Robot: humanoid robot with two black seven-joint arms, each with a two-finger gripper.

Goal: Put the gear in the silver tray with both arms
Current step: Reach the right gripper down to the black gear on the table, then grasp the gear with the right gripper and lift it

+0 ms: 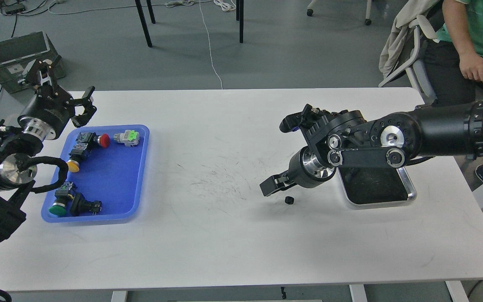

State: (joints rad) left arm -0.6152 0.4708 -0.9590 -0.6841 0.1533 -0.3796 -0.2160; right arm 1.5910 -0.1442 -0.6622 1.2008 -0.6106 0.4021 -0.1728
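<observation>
The shallow silver metal tray [409, 193] with a dark scuffed floor sits near the desk's [224, 235] right edge, partly hidden by the right arm; what shows of its floor holds nothing. The small black gear [289, 200] lies on the desk just left of that tray, beside the right gripper [271, 186], whose jaws I cannot tell apart. The blue plastic tray [141, 167] by the left edge holds several push-button switches with red, yellow and green caps. The left gripper [85, 105] hangs released over its far corner.
</observation>
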